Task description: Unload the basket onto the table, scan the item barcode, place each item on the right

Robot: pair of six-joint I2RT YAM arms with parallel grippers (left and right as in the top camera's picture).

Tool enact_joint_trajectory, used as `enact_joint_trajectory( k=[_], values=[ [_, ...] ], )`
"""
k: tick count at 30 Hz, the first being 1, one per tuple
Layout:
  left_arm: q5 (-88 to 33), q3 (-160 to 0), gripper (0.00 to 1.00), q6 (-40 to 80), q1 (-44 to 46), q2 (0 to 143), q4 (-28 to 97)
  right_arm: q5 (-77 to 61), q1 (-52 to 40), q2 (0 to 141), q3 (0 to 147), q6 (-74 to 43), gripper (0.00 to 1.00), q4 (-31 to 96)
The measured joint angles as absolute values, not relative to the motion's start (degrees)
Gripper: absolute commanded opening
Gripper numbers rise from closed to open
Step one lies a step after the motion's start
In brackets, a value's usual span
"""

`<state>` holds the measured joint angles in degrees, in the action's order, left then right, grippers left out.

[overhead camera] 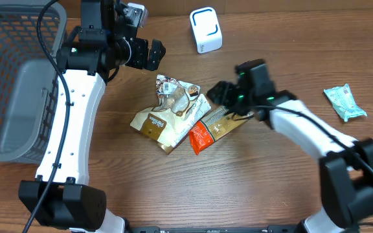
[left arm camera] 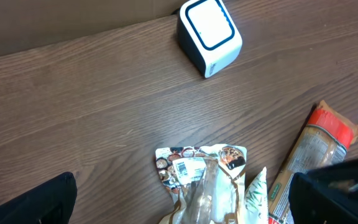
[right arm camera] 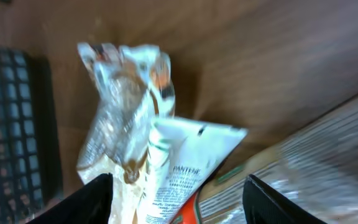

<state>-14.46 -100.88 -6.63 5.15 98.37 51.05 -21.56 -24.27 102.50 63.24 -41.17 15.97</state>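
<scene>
The white barcode scanner [overhead camera: 205, 29] with a blue ring stands at the back of the table, and it also shows at the top of the left wrist view as the scanner [left arm camera: 209, 34]. A heap of packets lies mid-table: a clear snack bag [overhead camera: 173, 96], a white Pantene sachet [overhead camera: 197, 106] and an orange-ended packet [overhead camera: 214, 127]. My right gripper [overhead camera: 221, 94] hovers low over the heap's right side, jaws apart, the sachet [right arm camera: 188, 162] and orange packet between its fingers [right arm camera: 95, 199], nothing gripped. My left gripper [overhead camera: 145, 54] hangs open above the snack bag [left arm camera: 202, 180].
A grey mesh basket [overhead camera: 18, 71] fills the left edge of the table. A teal packet [overhead camera: 345, 102] lies alone at the far right. Bare wood lies between the heap and the scanner.
</scene>
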Motion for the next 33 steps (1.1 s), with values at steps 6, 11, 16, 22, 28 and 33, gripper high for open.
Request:
enact_joint_trajectory(
  k=[6, 11, 16, 22, 28, 33],
  values=[
    [-14.46, -100.88, 1.0, -6.63, 5.15, 98.37, 51.05, -21.41, -28.86, 105.84, 63.2, -45.06, 0.67, 15.64],
    [-14.44, -100.88, 1.0, -6.63, 5.15, 98.37, 51.05, -21.37, -30.68, 105.84, 63.2, -45.89, 0.67, 19.22],
    [-14.46, -100.88, 1.0, -6.63, 5.15, 98.37, 51.05, -21.5, -30.72, 105.69, 63.79, -44.91, 0.73, 26.28],
    [-14.46, -100.88, 1.0, -6.63, 5.15, 98.37, 51.05, -21.17, -27.24, 104.51, 64.58, -42.02, 0.8, 36.32],
    [-14.44, -100.88, 1.0, -6.63, 5.15, 98.37, 51.03, -21.32, -16.78, 104.4, 65.95, -31.35, 0.82, 44.73],
    [-14.46, -100.88, 1.0, -6.63, 5.15, 98.37, 51.05, -15.0, -7.81, 104.66, 68.75, -21.52, 0.85, 52.05]
  ],
)
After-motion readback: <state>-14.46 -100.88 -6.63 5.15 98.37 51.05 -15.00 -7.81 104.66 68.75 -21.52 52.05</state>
